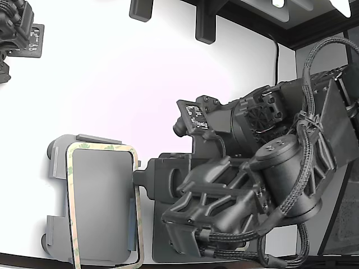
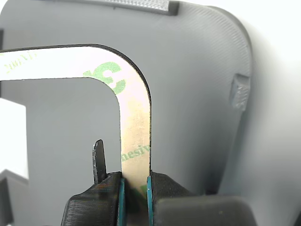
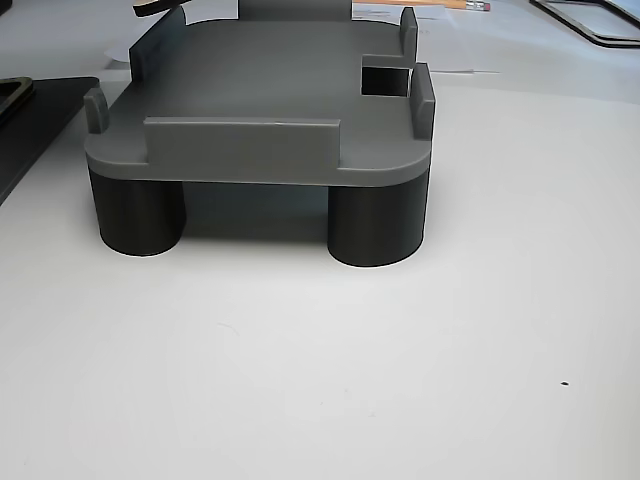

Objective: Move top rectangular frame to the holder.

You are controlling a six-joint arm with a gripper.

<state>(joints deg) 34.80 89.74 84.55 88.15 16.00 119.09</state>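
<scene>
The pincer [image 2: 135, 190] is gripping the top rectangular frame [image 2: 134, 127] by one long side, with the jaws closed on either edge of the tan strip and teal pads pressing against it. In the wrist view, the frame is showing green printed lettering on its tan face: a large mirrored fragment at the rounded corner, faint small print along the adjoining side that is too blurred to read, and the letters "esiv" near the jaws. The frame is lying over the holder [image 2: 197, 94], a light grey plate with a rounded corner and raised edge tabs; whether it is resting fully on the plate or sitting slightly above it cannot be told. In the exterior view, the frame [image 1: 72, 196] is outlining the holder [image 1: 59, 162] near that view's lower left, on the white table [image 1: 123, 84], and the arm is reaching in from that view's right. In the other view, the holder [image 3: 270, 90] is standing on dark cylindrical feet [image 3: 375, 225], with a square notch [image 3: 385, 78] in one long side.
</scene>
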